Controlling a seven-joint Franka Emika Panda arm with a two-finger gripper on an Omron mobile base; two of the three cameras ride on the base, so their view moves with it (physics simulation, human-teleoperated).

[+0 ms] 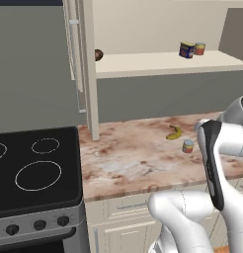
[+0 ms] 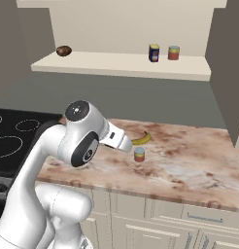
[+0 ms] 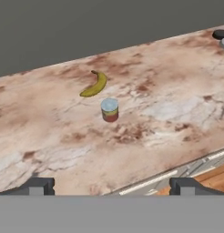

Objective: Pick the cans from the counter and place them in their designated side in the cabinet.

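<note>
Open claw (image 3: 109, 187) hovers over counter's (image 3: 168, 113) front edge.

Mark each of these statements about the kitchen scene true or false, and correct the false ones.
1. A small red-orange can stands upright on the counter. True.
2. The banana lies on the cabinet shelf. False: it lies on the counter, just beyond the red-orange can.
3. Two cans sit side by side on the cabinet shelf, a dark blue can and a red can. True.
4. The gripper is closed on the red-orange can. False: its jaws are open and hold nothing; the can stands apart, ahead of them.
5. A dark round object lies at the shelf's left end. True.
6. The stove top has a pot on it. False: nothing stands on it.
</note>
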